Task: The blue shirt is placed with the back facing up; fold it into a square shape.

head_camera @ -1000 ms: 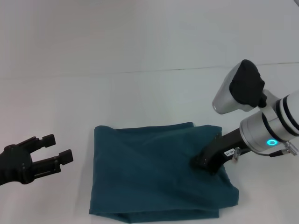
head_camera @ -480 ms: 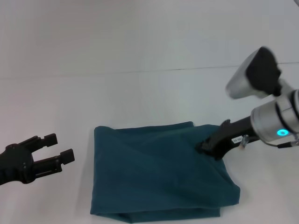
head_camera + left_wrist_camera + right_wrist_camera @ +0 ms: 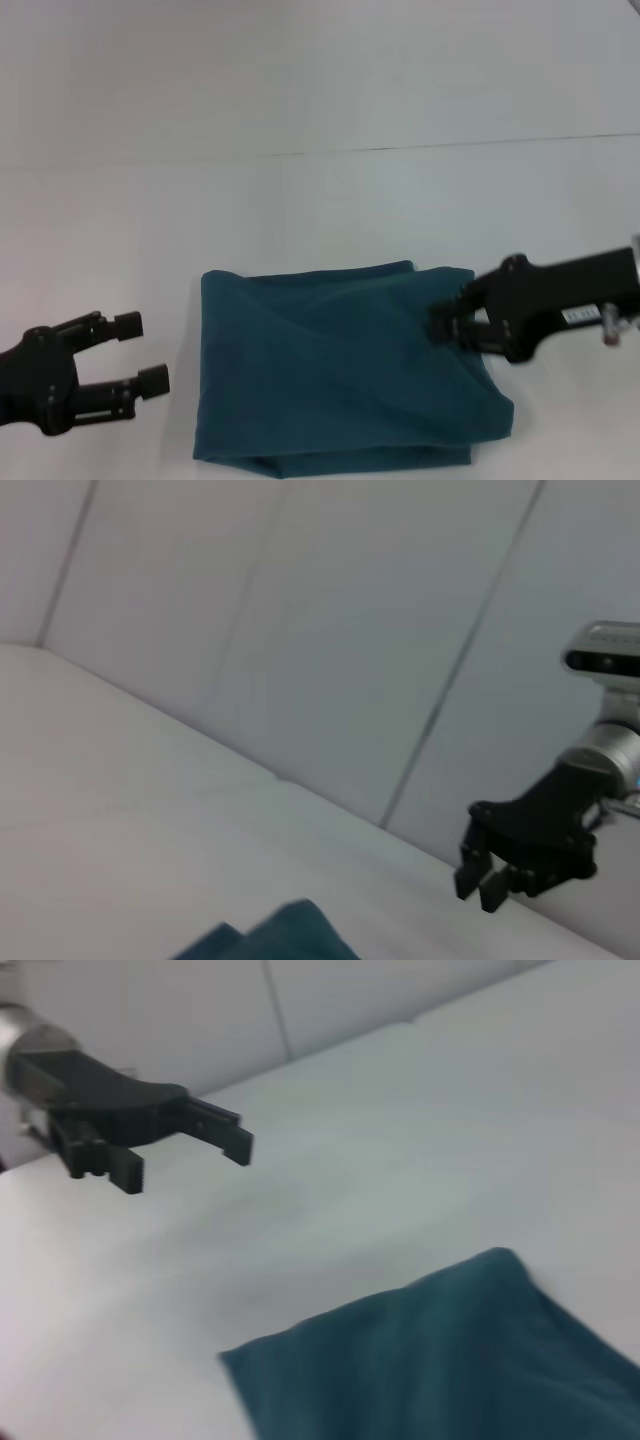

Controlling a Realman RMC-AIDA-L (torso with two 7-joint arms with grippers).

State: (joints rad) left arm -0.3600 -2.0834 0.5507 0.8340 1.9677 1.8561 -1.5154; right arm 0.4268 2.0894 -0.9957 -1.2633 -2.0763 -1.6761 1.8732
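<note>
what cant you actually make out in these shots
- Blue shirt: the lettered side is not showing.
- Right gripper: head view, dark fingers blend together over the shirt; open or shut is unclear.
- Left gripper: its arm runs off that view's left edge.

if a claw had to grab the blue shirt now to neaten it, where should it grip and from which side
Probably the far right corner of the blue shirt, coming in from the robot's right. That corner sticks out past the fold line and lies thin, right by the right claw. The near edge looks thicker, with stacked layers. The left claw hangs open, off the shirt's left side.
</note>
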